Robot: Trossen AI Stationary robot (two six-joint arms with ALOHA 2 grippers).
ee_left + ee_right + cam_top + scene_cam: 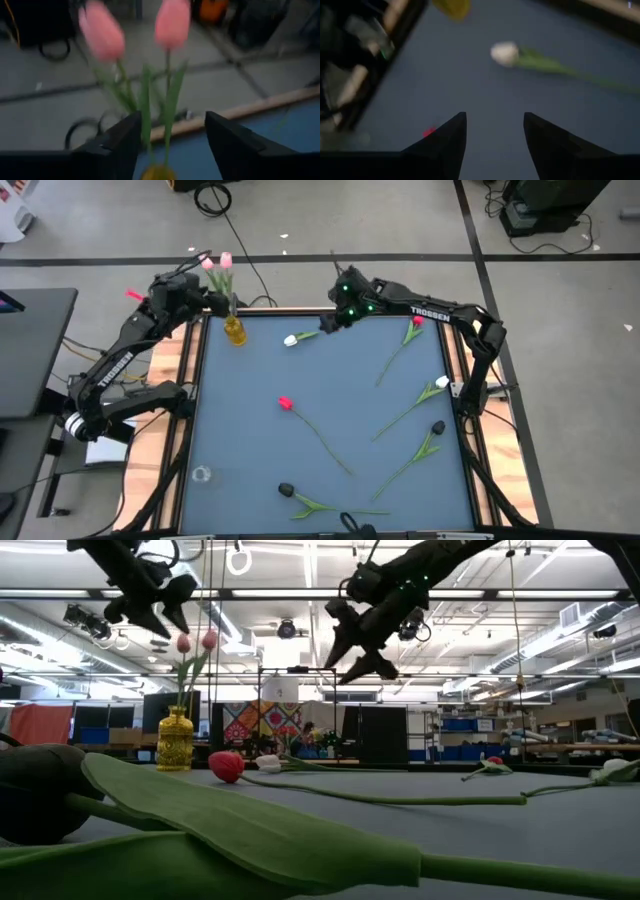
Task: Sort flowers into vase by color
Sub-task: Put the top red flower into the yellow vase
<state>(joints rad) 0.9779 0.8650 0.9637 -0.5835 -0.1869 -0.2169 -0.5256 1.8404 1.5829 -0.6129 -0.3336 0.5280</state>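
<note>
Blue tabletop [250,440], wood side rails [176,380], grey floor [400,220].

Table [250,430]: matt blue-grey top, smooth, looks like a mat; bare wood strips along left and right edges. Vase [235,330] at the far left corner: glossy yellow glass, ribbed in low view. Tulips [218,268]: soft matt petals, look like cloth or foam; waxy plastic leaves. Small clear glass [202,474] near left edge. Grippers [495,135]: matt black plastic.
</note>
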